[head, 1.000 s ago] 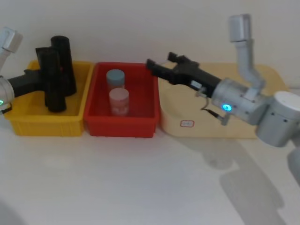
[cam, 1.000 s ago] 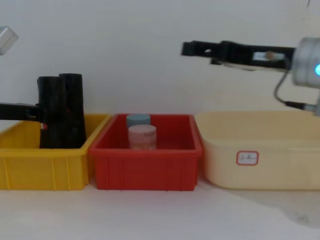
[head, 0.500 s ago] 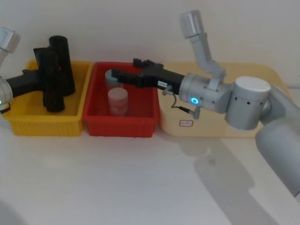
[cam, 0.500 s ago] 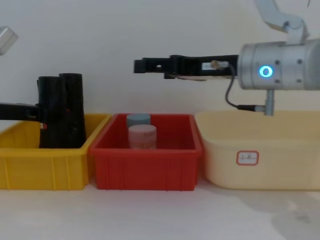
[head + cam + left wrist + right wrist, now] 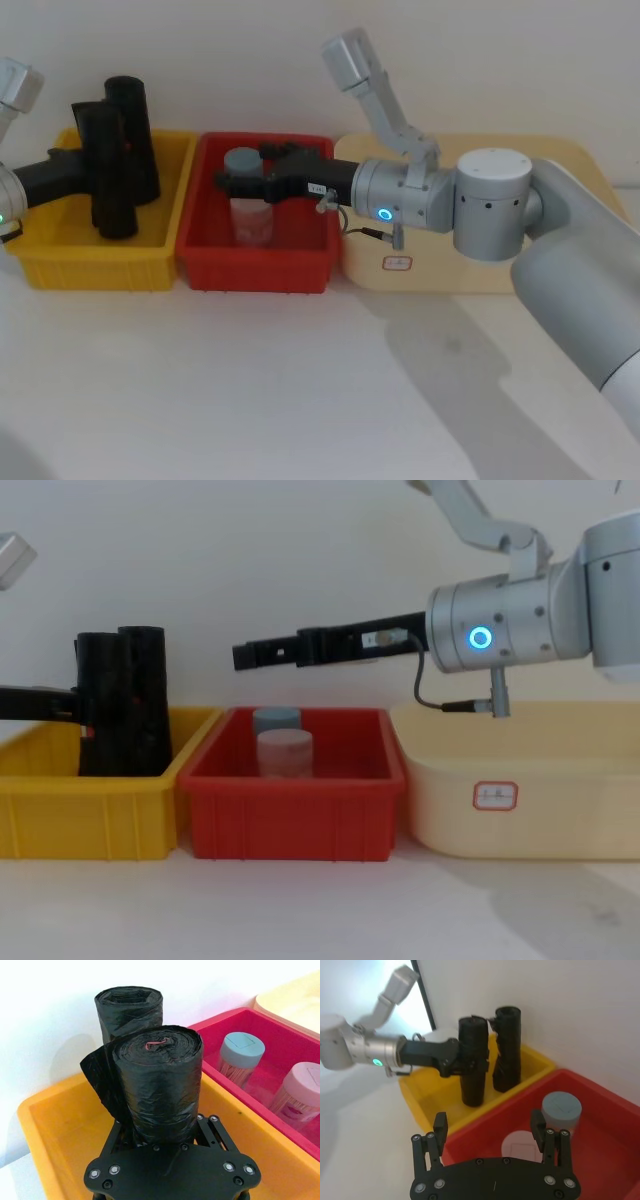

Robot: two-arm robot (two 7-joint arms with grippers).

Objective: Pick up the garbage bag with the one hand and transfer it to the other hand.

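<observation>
Left claw (image 5: 92,165) is clenched around the upright garbage bag (image 5: 110,190) in the yellow bin (image 5: 90,266); right claw (image 5: 228,183), released, hovers over the red bin (image 5: 255,270) at the yellow bin's three o'clock.

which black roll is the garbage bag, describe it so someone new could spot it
Find the yellow bin, leftmost of the three bins. Two black rolls stand upright in it; the garbage bag is the nearer one, in front of the other roll. It alone is clasped by the left gripper and has a loose outer sheet hanging off its side.
</observation>
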